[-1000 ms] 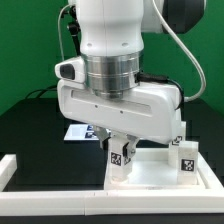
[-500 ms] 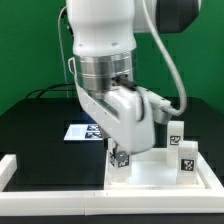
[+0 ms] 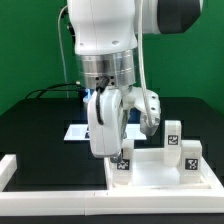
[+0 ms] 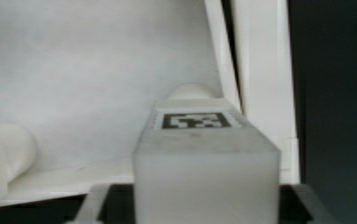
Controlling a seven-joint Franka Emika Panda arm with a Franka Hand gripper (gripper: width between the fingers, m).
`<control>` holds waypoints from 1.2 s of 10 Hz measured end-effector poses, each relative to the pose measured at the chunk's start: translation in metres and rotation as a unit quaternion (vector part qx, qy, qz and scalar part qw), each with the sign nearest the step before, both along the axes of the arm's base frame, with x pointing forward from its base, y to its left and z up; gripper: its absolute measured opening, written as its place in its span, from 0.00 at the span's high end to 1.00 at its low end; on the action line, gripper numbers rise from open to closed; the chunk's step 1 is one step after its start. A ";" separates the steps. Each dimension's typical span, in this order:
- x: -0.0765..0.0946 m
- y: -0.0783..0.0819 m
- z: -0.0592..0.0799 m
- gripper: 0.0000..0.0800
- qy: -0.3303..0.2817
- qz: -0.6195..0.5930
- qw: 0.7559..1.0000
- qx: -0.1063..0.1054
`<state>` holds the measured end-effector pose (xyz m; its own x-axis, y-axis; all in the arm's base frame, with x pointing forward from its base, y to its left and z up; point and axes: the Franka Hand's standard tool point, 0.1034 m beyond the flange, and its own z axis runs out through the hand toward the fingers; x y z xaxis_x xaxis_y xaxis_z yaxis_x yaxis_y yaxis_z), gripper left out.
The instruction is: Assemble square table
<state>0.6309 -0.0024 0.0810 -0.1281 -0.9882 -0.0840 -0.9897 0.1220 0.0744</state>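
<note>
No readable words or numbers; only black-and-white square tags on the small white block legs (image 3: 188, 158) and the flat white marker board (image 3: 76, 131).

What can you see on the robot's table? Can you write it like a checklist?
Surface: black table, white border rails along the edges.
Job's things: white tabletop lying flat; one leg under the end effector, two legs standing toward the exterior view's right.
Clutter: nothing seen.
Grippers: end effector closed on the leg, shown close up in the wrist view.
Cables: grey cable looping along the arm.
Surroundings: green backdrop; marker board behind the arm.
</note>
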 end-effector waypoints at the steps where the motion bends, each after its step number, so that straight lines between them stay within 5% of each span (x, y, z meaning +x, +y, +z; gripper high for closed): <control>1: 0.000 0.001 0.000 0.63 0.000 0.025 1.000 -0.001; 2: -0.001 0.005 0.003 0.41 0.008 0.086 0.996 -0.009; 3: -0.001 0.009 0.004 0.41 0.007 0.161 0.987 -0.012; 4: 0.002 0.012 0.003 0.23 -0.015 0.182 0.983 -0.015; 8: -0.008 0.009 0.000 0.19 -0.039 0.280 0.959 -0.013; 12: -0.015 0.011 -0.011 0.19 -0.046 0.551 0.831 -0.051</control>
<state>0.6156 0.0083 0.0696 0.8628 -0.5032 0.0484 -0.5050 -0.8623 0.0376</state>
